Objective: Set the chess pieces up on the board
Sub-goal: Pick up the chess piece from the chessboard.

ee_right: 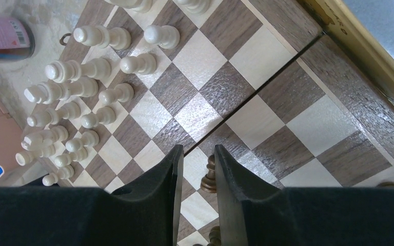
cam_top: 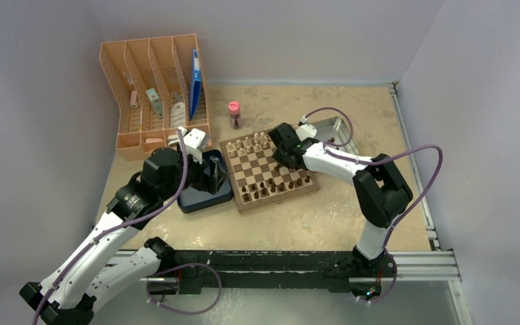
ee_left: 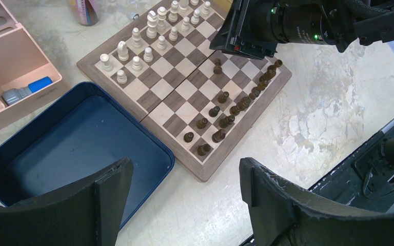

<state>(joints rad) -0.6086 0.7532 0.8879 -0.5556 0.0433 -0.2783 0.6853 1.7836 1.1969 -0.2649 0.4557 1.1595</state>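
Observation:
The board [cam_top: 265,167] lies mid-table. Dark chess pieces [cam_top: 275,185] fill its near rows, and pale ones [cam_top: 250,143] its far rows. My right gripper [cam_top: 282,160] hangs over the board's right half. In the right wrist view it [ee_right: 198,154] is open a little around one dark pawn [ee_right: 210,175]. The pawn stands upright on the board [ee_right: 267,66], close against the right finger [ee_right: 231,174] and apart from the left one. The same lone pawn [ee_left: 217,65] shows in the left wrist view. My left gripper [ee_left: 184,169] is open and empty, above the dark blue box by the board's corner [ee_left: 205,171].
A dark blue box [cam_top: 200,193] sits left of the board, under my left arm. An orange organiser [cam_top: 152,88] stands at the back left. A pink bottle [cam_top: 233,114] is behind the board. A metal tray [cam_top: 337,130] lies behind its right side.

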